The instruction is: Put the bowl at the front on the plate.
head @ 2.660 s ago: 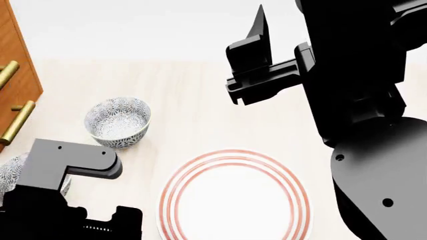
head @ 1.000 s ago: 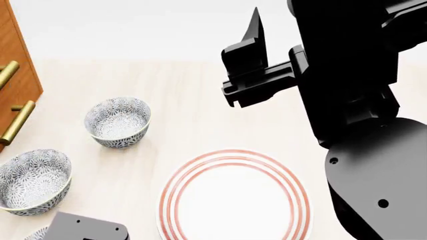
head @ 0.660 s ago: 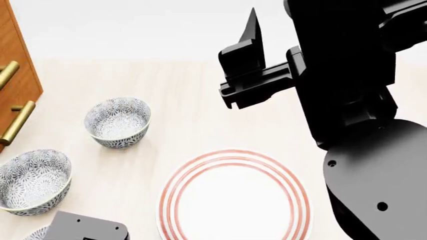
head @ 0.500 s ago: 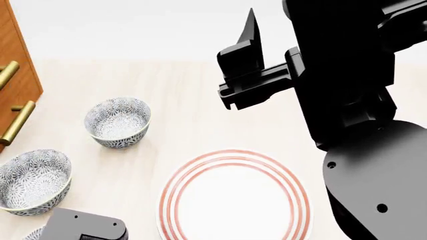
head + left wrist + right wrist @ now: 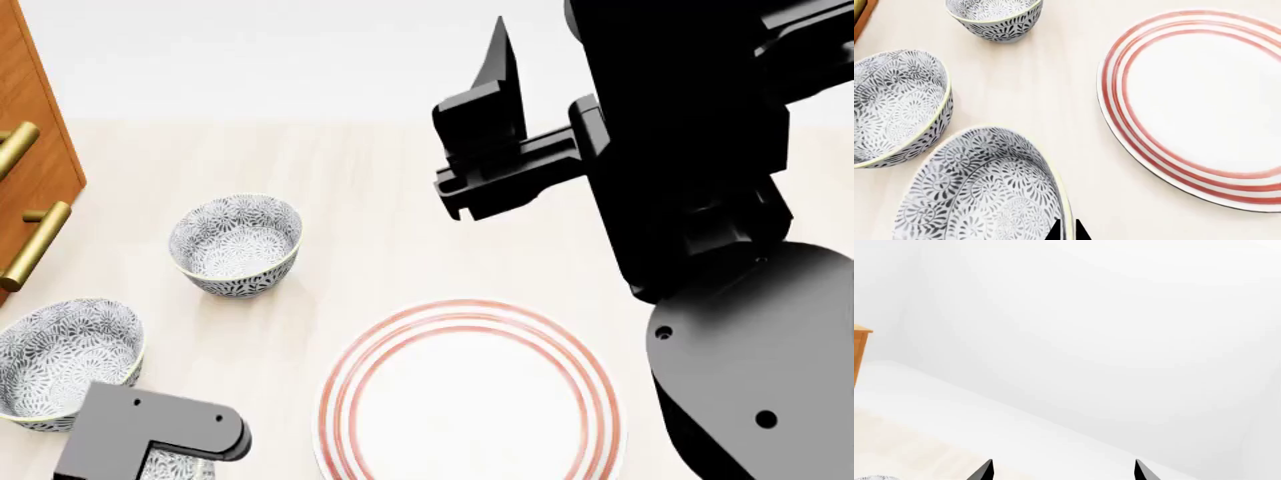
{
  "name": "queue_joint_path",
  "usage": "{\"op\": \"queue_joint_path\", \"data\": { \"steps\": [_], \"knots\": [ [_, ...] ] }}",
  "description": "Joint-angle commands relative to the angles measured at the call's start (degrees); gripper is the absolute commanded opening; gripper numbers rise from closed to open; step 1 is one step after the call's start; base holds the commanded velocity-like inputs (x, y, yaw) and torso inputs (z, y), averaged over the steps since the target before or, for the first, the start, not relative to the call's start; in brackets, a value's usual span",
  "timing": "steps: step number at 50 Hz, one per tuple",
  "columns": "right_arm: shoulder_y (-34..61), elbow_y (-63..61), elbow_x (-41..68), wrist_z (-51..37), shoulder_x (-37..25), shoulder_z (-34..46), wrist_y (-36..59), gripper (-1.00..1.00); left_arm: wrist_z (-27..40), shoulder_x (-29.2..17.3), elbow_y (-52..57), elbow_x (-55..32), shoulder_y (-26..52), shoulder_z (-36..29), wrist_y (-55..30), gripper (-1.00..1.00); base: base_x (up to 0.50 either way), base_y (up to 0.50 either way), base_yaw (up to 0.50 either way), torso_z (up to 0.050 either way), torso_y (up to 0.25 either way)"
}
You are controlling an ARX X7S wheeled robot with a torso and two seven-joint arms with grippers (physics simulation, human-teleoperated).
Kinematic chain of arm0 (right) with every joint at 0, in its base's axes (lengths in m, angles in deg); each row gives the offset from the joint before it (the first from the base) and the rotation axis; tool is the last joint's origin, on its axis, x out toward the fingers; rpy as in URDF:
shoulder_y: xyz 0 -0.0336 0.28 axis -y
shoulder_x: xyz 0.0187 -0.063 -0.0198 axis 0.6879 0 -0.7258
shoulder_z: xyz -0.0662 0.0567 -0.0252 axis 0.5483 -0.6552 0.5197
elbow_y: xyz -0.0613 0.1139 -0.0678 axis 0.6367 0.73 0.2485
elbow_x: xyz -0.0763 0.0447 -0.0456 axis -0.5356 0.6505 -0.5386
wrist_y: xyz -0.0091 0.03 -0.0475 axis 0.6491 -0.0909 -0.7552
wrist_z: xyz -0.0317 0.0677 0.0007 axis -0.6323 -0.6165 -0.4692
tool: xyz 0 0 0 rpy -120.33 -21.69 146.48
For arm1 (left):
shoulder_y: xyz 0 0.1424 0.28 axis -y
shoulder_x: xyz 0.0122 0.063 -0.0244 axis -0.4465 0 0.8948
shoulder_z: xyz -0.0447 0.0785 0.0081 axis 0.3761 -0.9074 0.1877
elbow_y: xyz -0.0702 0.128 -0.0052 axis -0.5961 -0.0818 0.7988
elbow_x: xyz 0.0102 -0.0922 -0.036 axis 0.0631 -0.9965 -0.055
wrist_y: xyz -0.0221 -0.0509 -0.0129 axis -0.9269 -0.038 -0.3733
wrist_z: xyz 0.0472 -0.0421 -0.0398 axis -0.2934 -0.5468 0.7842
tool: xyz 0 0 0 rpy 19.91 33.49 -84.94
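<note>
Left gripper tips are pinching the front floral bowl's rim, red-ringed plate sitting beside; right gripper is hanging spread.

Nearest bowl: deep white ceramic bowl with dense blue-grey floral pattern — left gripper fingertips meet at its rim.
Other bowls: two look-alike patterned bowls beyond.
Plate: large flat white plate with red rings — bare, apart on pale wooden table.

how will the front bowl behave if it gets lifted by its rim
The bowl looks like glazed ceramic, so probably rigid, slick and chippable. The left hand straddles its thin rim, an off-centre hold that may let it tilt. Its deep rounded wall suggests it could rock when set on the plate.
</note>
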State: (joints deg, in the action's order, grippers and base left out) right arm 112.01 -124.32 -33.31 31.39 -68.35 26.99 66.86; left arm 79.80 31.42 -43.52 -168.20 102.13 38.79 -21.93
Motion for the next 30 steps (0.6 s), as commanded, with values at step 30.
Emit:
{"op": "queue_joint_path", "data": {
  "steps": [30],
  "knots": [
    [-1.10, -0.59, 0.78, -0.84, -0.92, 0.21, -2.20, 1.00, -4.46, -0.94, 5.85, 10.47, 3.61, -0.21, 1.86, -1.00, 0.00, 0.00, 0.00, 0.000, 0.000]
  ]
}}
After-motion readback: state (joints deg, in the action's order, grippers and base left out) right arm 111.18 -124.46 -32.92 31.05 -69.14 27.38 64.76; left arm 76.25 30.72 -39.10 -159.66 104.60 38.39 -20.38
